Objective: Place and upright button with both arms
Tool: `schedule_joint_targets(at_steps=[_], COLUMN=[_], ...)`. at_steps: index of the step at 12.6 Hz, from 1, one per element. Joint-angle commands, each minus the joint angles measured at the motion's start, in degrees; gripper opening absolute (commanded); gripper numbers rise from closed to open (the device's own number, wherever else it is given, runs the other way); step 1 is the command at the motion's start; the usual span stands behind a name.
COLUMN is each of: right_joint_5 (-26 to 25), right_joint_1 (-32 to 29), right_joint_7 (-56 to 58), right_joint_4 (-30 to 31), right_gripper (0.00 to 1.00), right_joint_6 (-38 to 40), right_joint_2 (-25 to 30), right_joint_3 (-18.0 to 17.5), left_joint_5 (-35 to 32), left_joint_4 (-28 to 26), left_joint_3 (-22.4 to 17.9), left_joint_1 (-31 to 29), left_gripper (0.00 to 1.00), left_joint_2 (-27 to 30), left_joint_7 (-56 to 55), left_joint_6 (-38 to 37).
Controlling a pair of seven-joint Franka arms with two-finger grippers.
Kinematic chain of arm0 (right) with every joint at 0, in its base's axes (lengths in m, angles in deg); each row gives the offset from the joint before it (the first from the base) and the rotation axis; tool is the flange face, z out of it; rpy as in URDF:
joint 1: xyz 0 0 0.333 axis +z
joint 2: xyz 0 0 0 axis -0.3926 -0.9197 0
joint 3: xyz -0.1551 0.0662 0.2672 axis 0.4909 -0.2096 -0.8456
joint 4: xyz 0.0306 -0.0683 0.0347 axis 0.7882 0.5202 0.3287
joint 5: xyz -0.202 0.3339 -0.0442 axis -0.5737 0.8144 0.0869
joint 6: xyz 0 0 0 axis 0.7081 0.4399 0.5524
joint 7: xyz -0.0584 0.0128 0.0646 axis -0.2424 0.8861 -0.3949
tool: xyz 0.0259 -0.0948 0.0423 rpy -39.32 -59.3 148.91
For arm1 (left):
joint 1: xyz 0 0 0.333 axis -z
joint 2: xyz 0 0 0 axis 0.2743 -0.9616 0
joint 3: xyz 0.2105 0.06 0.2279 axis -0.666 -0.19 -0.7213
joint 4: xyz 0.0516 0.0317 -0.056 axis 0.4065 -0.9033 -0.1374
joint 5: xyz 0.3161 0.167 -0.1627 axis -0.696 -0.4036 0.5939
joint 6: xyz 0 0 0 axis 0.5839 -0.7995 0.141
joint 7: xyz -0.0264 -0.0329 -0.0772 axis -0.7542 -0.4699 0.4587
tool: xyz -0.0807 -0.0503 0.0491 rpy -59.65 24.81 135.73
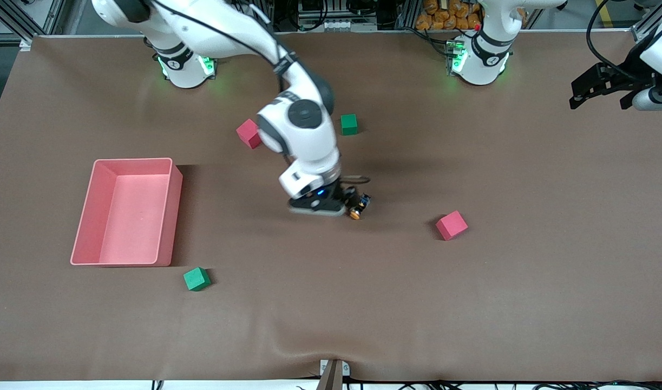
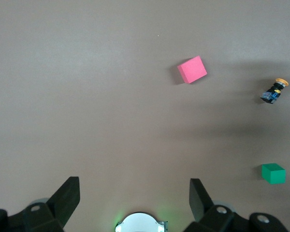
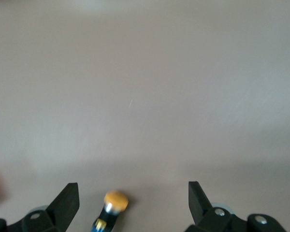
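The button [image 1: 359, 207] lies on its side on the brown table near the middle, orange cap toward the front camera. My right gripper [image 1: 346, 200] is well above it and open. In the right wrist view the button [image 3: 113, 205] lies between the spread fingers [image 3: 67, 200], closer to one of them and touching neither; my right gripper [image 3: 133, 193] holds nothing. My left gripper [image 1: 596, 89] waits in the air over the left arm's end of the table, open and empty [image 2: 134, 191]. The button also shows small in the left wrist view [image 2: 274, 92].
A pink bin [image 1: 165, 216] stands toward the right arm's end. One pink cube [image 1: 451, 225] lies beside the button toward the left arm's end. Another pink cube [image 1: 249, 133] and a green cube [image 1: 348, 124] lie farther back. A second green cube [image 1: 196, 278] lies near the bin.
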Motion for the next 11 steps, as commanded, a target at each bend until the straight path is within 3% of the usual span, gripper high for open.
schedule_joint_targets(at_steps=[1,3,6,11], right_joint_5=[0.09,0.17,0.35,5.27], right_joint_1=[-6.38,-10.07,-14.65,-26.85], right_joint_7=[7.90,17.28,28.81,57.36], right_joint_4=[1.07,1.25,1.43,2.39], right_gripper=[1.00,1.00,1.00,1.00], right_joint_6=[1.17,6.50,20.55,36.92], right_joint_2=[2.72,4.48,8.78,14.85], right_joint_3=[-1.57,-1.57,-1.66,-1.49], left_joint_5=[-0.08,-0.08,-0.08,0.01], left_joint_4=[0.41,0.32,0.24,0.24], left_joint_3=[0.20,0.20,0.20,0.29], left_joint_1=[-0.45,-0.37,-0.37,-0.37], left_gripper=[1.00,1.00,1.00,1.00], left_joint_2=[0.19,0.19,0.19,0.28], left_joint_7=[1.18,1.09,1.09,1.09], left_joint_6=[-0.17,-0.25,-0.25,-0.25])
